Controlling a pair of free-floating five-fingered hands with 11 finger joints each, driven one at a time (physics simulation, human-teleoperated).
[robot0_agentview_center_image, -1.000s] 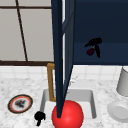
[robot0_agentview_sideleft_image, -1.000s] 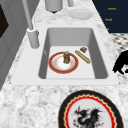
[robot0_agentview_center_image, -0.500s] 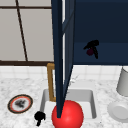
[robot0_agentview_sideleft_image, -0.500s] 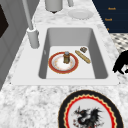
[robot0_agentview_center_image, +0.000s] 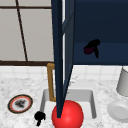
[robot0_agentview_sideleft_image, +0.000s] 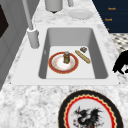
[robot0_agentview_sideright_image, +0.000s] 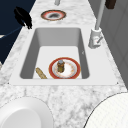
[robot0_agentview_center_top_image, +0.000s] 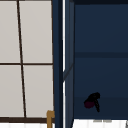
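We can read no writing on anything. We see two hands. The right hand (robot0_agentview_center_image: 93, 46) is up inside the blue cabinet (robot0_agentview_center_image: 100, 27), its fingers curled round one small dark red thing (robot0_agentview_center_image: 88, 50). The left hand (robot0_agentview_center_image: 39, 116) hangs low, left of the sink (robot0_agentview_center_image: 92, 100); we cannot tell how open it is. In the sink lies one red-rimmed plate (robot0_agentview_sideleft_image: 56, 69) with a little jar (robot0_agentview_sideleft_image: 66, 57).
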